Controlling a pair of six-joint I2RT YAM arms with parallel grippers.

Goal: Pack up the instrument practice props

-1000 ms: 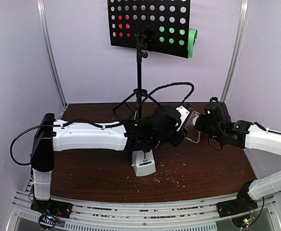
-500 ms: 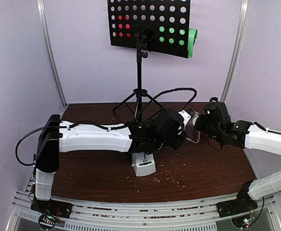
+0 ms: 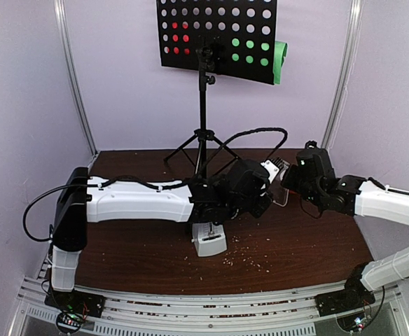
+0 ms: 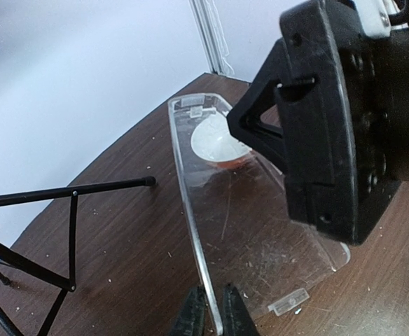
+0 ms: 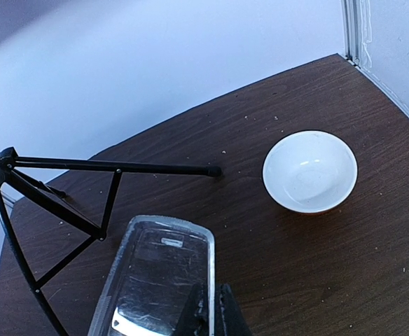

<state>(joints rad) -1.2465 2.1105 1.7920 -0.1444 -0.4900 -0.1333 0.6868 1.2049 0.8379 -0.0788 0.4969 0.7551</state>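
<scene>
The clear plastic cover [image 3: 281, 193] hangs just above the table between both arms. My left gripper [image 4: 215, 316] is shut on one rim of the cover [image 4: 225, 210]. From the other side, my right gripper [image 5: 209, 313] is shut on the opposite rim of the cover [image 5: 155, 280]. The white metronome [image 3: 209, 242] stands uncovered under the left arm. At the back rises the black perforated music stand [image 3: 217, 31]; a red sheet [image 3: 180, 38] and a green sheet [image 3: 280, 61] lie on it and show through its holes.
A small white bowl [image 5: 309, 171] sits on the table beyond the cover, toward the right rear corner. The stand's tripod legs [image 5: 85, 168] spread over the back of the table. Crumbs lie scattered on the dark wood near the metronome.
My left gripper has moved in and shut on the cover's rim. The right gripper kept its hold, and the cover shifted slightly.
</scene>
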